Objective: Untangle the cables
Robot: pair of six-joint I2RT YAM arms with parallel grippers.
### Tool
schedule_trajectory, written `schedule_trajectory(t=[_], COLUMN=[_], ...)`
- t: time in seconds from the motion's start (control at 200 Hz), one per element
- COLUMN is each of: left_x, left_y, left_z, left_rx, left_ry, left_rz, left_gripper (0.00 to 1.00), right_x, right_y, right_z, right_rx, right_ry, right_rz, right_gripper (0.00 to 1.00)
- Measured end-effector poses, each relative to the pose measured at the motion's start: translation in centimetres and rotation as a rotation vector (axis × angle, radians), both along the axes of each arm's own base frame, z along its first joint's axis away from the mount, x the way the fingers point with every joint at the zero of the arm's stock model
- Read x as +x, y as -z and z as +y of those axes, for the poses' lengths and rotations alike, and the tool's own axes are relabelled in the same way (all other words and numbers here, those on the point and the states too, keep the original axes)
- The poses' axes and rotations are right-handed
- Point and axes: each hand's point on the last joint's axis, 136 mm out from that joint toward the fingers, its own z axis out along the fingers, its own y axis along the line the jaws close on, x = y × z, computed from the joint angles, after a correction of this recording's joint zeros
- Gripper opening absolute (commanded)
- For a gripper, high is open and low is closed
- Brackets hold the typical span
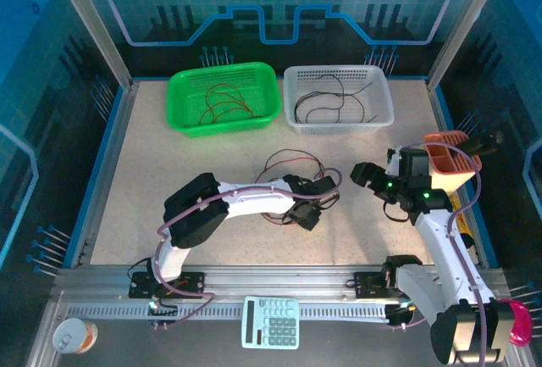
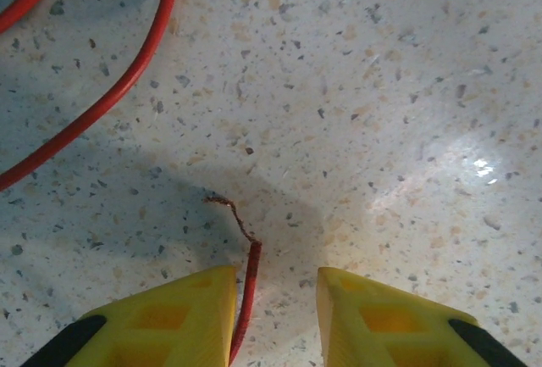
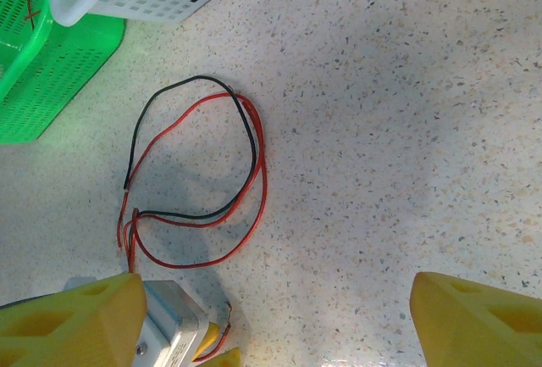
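**Left gripper has a red tail lined up in its gap**

This whole moment comes down to one bit of geometry. In the left wrist view, the loose end of a red wire (image 2: 246, 299) lies flat on the table (image 2: 398, 87), inside the gap of the left gripper (image 2: 275, 299). Its yellow fingers (image 2: 186, 312) stand apart with nothing clamped. The wire runs roughly along the gripper's reach direction, not across it. It also hugs the finger on the left of that view instead of sitting centred. The bare copper tip (image 2: 230, 208) curls just ahead of the fingertips.

The rest of the cables (image 3: 257, 159) form a loose red-and-black loop on the open table, on the near side of the green basket (image 1: 222, 100) and white basket (image 1: 339, 100). Red wires lie in the green one and black wires in the white one. From the top view, the loop sits just beyond the left gripper. The right gripper (image 1: 362, 174) hangs off to the loop's right, clear of the wires, and its own wrist view shows the fingers spread wide and empty.

My read is that the left arm is way nearer, so this grab is its job. With the wire lying lengthwise in the gap, closing should catch it. Since it's off-centre, a small sideways nudge first seems smart. I can't tell whether the fingertips touch the table.
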Motion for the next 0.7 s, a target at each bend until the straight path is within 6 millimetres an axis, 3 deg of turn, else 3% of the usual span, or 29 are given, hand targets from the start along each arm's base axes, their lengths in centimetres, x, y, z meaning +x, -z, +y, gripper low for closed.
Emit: schedule_trajectory(t=[0.14, 0.26, 0.49, 0.59, 0.7], left_x=[0.1, 0.4, 0.7, 1.2, 3.0], left_y=[0.6, 0.6, 0.2, -1.8, -7.4], left_z=[0.2, 0.3, 0.4, 0.5, 0.3], left_rx=[0.017, 0.027, 0.029, 0.002, -0.11], left_ry=[-0.002, -0.005, 0.003, -0.004, -0.036], left_rz=[-0.002, -0.016, -0.026, -0.042, -0.097], left_gripper=[0.22, 0.0, 0.0, 0.0, 0.0], right_x=[-0.1, -0.1, -0.1, 0.2, 0.5], right_y=[-0.3, -0.4, -1.0, -1.7, -2.5], right_z=[0.1, 0.3, 1.0, 1.7, 2.4], right_rx=[0.005, 0.016, 0.053, 0.082, 0.102], right_ry=[-0.004, -0.01, -0.039, -0.068, -0.101], right_rz=[-0.009, -0.011, -0.021, -0.05, -0.089], right_gripper=[0.82, 0.82, 0.82, 0.82, 0.82])
